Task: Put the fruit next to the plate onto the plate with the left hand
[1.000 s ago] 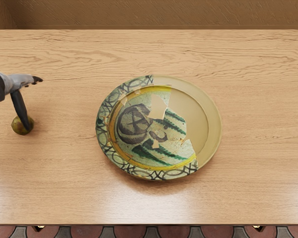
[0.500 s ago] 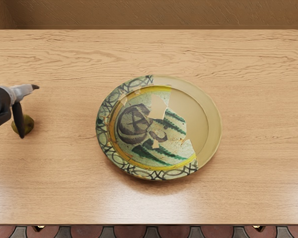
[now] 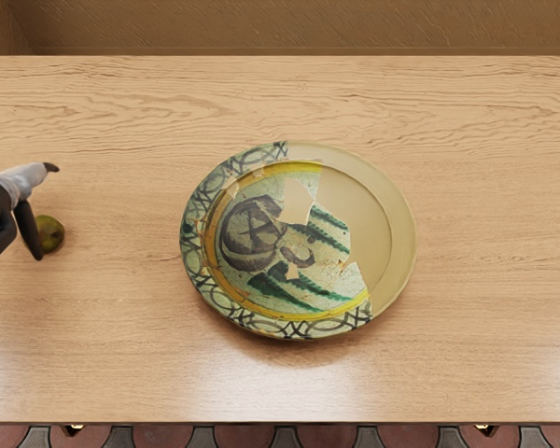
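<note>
- Fruit (image 3: pixel 50 233) sits on the table (image 3: pixel 121 355), well to the left of the plate (image 3: pixel 401 233), so the plate holds no fruit yet.
- My left hand (image 3: pixel 9 198) hangs at the picture's left edge with its fingers spread, gripping nothing.
- One dark finger (image 3: pixel 28 231) points down just beside the fruit, placed, I judge, to close around it.

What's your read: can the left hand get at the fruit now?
Probably yes: the left hand sits right beside the fruit, fingers spread, one finger overlapping its left edge, nothing between them.
</note>
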Motion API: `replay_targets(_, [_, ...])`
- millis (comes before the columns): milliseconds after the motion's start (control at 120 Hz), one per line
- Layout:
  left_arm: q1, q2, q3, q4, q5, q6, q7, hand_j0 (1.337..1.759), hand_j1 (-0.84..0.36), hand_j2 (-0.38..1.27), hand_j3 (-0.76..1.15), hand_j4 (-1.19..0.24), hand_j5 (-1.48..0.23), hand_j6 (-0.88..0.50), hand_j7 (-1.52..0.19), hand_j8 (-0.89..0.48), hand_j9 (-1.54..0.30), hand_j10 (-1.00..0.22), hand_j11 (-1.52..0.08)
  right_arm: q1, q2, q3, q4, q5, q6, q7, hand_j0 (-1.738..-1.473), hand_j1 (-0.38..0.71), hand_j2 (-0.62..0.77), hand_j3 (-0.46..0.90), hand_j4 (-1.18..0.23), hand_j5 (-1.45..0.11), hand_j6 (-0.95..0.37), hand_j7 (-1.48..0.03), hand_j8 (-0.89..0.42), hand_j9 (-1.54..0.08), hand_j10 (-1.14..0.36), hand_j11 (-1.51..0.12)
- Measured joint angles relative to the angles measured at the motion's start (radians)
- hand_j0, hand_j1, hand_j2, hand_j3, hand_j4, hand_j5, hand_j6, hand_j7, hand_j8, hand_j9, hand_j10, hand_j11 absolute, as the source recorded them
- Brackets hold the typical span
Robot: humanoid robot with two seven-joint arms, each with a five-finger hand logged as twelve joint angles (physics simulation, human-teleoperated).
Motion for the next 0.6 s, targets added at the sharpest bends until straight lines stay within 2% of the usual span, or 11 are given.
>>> replay_targets(367, [0.021,-0.002,0.000,0.000,0.000,0.002,0.000,1.658,0.00,0.06,0.00,-0.30,-0.38,-0.30,-0.38,-0.30,-0.38,-0.30,-0.38,0.000,0.000,0.000,0.000,0.000,0.000,0.000,-1.658,-0.32,0.00,0.00,-0.02,-0.03,-0.02,-0.03,-0.02,-0.03,-0.02,-0.03])
replay_targets(600, [0.037,-0.002,-0.001,0.000,0.000,0.002,0.000,1.658,-0.07,0.07,0.00,-0.35,-0.46,-0.36,-0.46,-0.36,-0.46,-0.35,-0.46,0.000,0.000,0.000,0.000,0.000,0.000,0.000,-1.658,-0.32,0.00,0.00,-0.02,-0.03,-0.02,-0.03,-0.02,-0.03,-0.02,-0.03])
